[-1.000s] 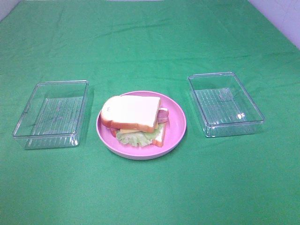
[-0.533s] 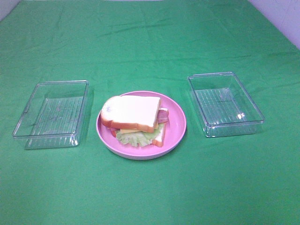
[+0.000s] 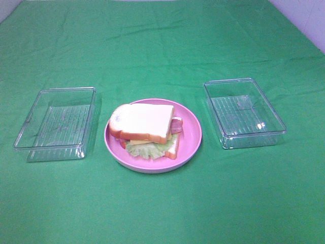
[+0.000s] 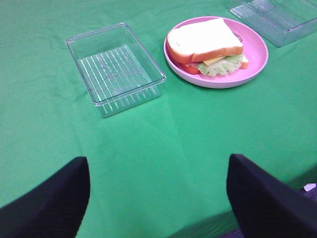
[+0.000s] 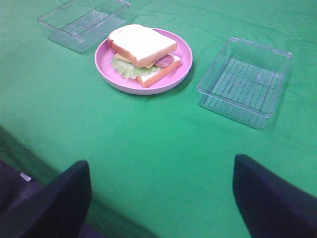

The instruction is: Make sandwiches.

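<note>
One stacked sandwich (image 3: 146,128) lies on a round pink plate (image 3: 192,136) at the middle of the green cloth: white bread with orange-brown crust on top, then yellow cheese, reddish bacon, frilly green lettuce and a bottom slice. It also shows in the left wrist view (image 4: 207,45) and the right wrist view (image 5: 143,52). My left gripper (image 4: 158,198) and right gripper (image 5: 161,198) are open and empty, hanging over the table's near edge, well short of the plate. Neither arm shows in the high view.
A clear plastic box (image 3: 57,122) stands left of the plate and a second clear box (image 3: 244,112) stands right of it; both are empty. The green cloth (image 3: 162,51) covers the whole table. The table's front edge shows in both wrist views.
</note>
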{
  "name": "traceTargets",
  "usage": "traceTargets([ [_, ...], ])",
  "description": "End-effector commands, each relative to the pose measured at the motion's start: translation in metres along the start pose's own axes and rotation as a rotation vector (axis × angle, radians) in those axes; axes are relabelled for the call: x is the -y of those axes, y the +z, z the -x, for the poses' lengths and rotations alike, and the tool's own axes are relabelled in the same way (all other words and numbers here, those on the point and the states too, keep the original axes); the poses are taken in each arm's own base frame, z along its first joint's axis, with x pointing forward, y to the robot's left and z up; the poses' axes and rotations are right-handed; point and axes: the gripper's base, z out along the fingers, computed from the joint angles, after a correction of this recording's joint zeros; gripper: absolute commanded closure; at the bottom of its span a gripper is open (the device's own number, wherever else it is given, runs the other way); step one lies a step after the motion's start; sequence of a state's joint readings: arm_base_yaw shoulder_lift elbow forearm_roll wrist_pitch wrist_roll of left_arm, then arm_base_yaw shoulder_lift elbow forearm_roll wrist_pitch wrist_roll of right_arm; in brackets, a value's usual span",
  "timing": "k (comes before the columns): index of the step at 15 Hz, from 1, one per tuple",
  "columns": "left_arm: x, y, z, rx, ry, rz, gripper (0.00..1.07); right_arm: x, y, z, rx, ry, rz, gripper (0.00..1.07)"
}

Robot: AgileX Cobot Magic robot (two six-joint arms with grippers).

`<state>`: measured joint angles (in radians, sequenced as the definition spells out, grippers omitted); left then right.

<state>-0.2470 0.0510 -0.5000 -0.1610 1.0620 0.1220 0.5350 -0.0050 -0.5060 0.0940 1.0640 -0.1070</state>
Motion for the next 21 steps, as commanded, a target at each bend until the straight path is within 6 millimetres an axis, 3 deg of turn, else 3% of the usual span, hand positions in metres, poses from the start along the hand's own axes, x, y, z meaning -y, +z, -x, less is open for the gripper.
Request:
traceTargets([
  [1, -0.0007, -0.0006, 0.0004, 0.02, 0.007, 0.003, 0.33, 0.0, -0.0004, -0.0011, 0.008, -0.013, -0.001, 0.31],
  [6, -0.0024, -0.0008, 0.0001, 0.014, 0.084, 0.022, 0.33, 0.0, -0.0004, -0.0011, 0.008, -0.013, -0.001, 0.31],
  [13, -0.0011, -0.0013, 0.0009, 0.022, -0.001, 0.007, 0.33, -0.0005, -0.0001, -0.0009, 0.007, -0.001, -0.016, 0.31],
  [21, -0.0012, -0.001, 0.0007, 0.021, -0.01, 0.009, 0.33, -0.0056, 0.0051, 0.0023, 0.004, 0.304, -0.51, 0.31],
])
